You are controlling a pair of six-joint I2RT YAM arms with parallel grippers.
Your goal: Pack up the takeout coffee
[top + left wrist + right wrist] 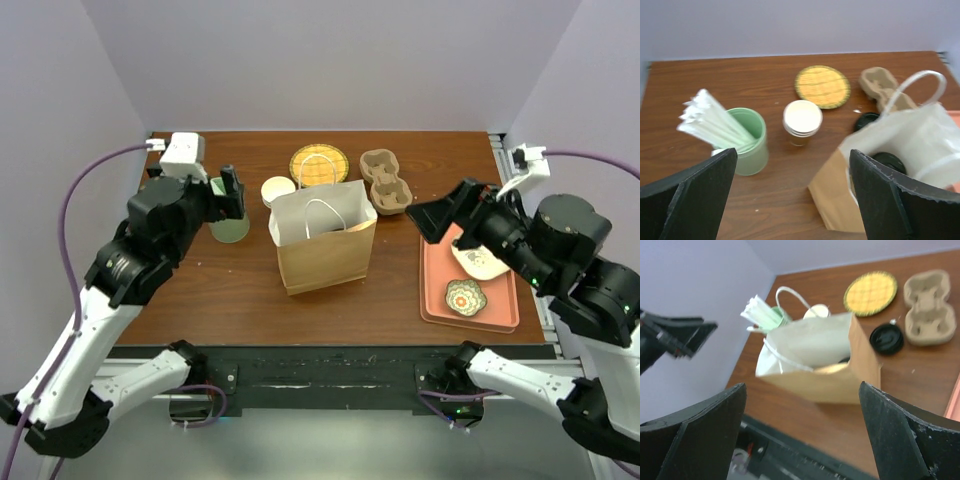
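While both pairs of fingers stand wide apart, gripping nothing, takeout coffee [888, 162] sits down inside paper bag [832, 197]. Left gripper [792, 152]: coffee's black lid peeks from bag mouth just past finger on view's right, finger edge cutting off lid's lower part; cup body hidden by bag wall. Right gripper [802, 385]: bag between fingers, beyond tips, apart from both; dark patch in bag mouth too blurred to call. Top view: bag interior unclear, coffee not made out.
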